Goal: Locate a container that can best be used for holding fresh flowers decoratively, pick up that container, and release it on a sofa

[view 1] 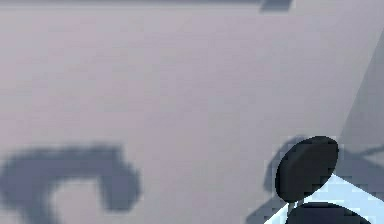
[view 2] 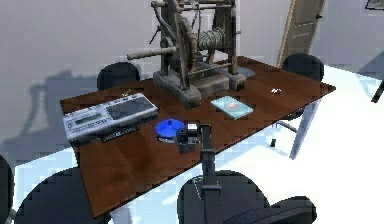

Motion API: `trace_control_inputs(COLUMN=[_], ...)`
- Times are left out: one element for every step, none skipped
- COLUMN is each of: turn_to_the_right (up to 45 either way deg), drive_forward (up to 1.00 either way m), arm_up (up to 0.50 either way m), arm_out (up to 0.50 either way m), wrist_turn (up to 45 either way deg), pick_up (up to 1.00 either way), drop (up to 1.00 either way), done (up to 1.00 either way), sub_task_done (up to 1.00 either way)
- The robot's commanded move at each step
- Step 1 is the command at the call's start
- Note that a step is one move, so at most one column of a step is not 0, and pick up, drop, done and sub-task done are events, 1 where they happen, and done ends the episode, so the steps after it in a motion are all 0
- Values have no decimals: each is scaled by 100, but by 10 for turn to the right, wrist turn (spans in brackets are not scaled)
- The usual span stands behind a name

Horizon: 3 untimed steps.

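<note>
Arm side view: your arm [view 2: 207,160] stood extended across the surface [view 2: 275,105], presumably to set its jaws by the blue round object [view 2: 170,127] lying there, possibly the flower container sought. Whether they grasped anything, you could not tell.

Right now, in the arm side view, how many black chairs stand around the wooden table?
6 black chairs: two beyond the table, one left, one right; four on the near side, at the left edge, lower left, middle and lower right. More may be hidden.
</note>
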Motion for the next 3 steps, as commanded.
trace_control_inputs(turn_to_the_right=[0, 0, 0], drive_forward=[0, 0, 0], arm_up=[10, 20, 0], arm_out=[0, 0, 0], wrist_turn=[0, 0, -450], pick_up=[0, 0, 0], drop=[0, 0, 0], done=[0, 0, 0], sub_task_done=[0, 0, 0])
